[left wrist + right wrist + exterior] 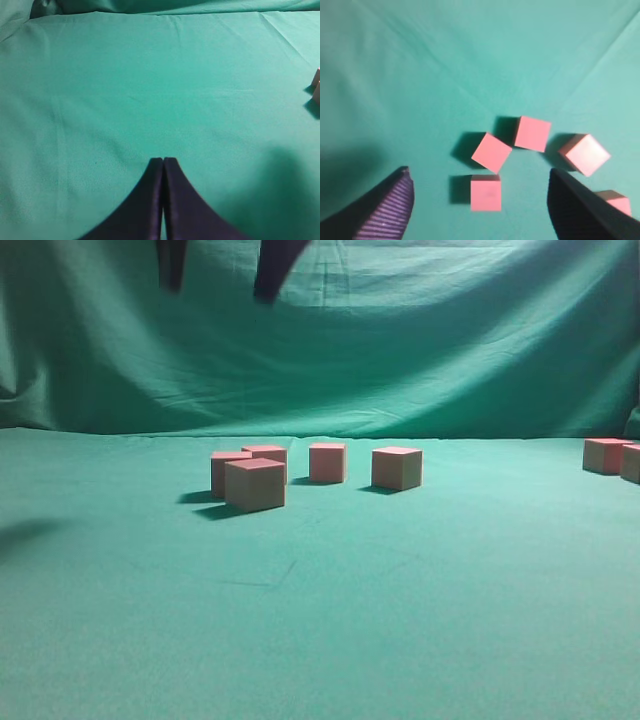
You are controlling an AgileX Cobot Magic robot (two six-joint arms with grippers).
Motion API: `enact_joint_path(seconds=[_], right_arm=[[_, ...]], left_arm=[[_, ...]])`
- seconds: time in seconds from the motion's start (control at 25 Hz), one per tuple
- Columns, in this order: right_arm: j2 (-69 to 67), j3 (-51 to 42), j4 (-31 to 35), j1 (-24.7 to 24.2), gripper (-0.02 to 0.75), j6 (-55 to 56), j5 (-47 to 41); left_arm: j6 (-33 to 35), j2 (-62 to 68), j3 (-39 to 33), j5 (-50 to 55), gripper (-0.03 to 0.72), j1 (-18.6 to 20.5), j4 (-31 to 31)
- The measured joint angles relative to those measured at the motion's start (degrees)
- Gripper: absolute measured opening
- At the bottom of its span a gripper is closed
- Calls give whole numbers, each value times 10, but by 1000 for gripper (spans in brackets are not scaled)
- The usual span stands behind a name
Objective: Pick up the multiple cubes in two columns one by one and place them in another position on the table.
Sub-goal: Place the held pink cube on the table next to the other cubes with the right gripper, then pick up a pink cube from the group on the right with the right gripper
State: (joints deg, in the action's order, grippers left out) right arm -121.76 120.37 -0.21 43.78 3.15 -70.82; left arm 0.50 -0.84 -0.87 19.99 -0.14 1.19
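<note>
Five pink cubes lie in a loose cluster on the green cloth: a front cube (254,485), two behind it (228,470) (266,453), and two to the right (327,462) (397,468). My right gripper (222,275) hangs open and empty high above the cluster, with only its dark fingertips in the exterior view. In the right wrist view its jaws (479,175) straddle the nearest cube (486,193), with the other cubes (491,152) (533,133) (584,154) beyond. My left gripper (163,160) is shut and empty over bare cloth.
Two more pink cubes (606,455) (632,462) stand at the far right edge. Green cloth (320,620) covers the table and hangs as a backdrop. Two cube edges (316,85) show at the right of the left wrist view.
</note>
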Motion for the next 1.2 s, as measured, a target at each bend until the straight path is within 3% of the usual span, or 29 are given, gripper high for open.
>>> enact_joint_path(seconds=[0.16, 0.4, 0.64, 0.76, 0.88, 1.2], right_arm=[[75, 1, -13, 0, 538, 5, -6], [211, -19, -92, 0, 538, 28, -12], [370, -164, -214, 0, 538, 98, -15], [441, -255, -241, -10, 538, 141, -17], [502, -332, -243, -49, 538, 164, -17], [562, -463, -197, -263, 538, 168, -17]], left_arm=[[0, 0, 0, 0, 0, 0, 0], [0, 0, 0, 0, 0, 0, 0], [0, 0, 0, 0, 0, 0, 0], [0, 0, 0, 0, 0, 0, 0], [0, 0, 0, 0, 0, 0, 0], [0, 0, 0, 0, 0, 0, 0]])
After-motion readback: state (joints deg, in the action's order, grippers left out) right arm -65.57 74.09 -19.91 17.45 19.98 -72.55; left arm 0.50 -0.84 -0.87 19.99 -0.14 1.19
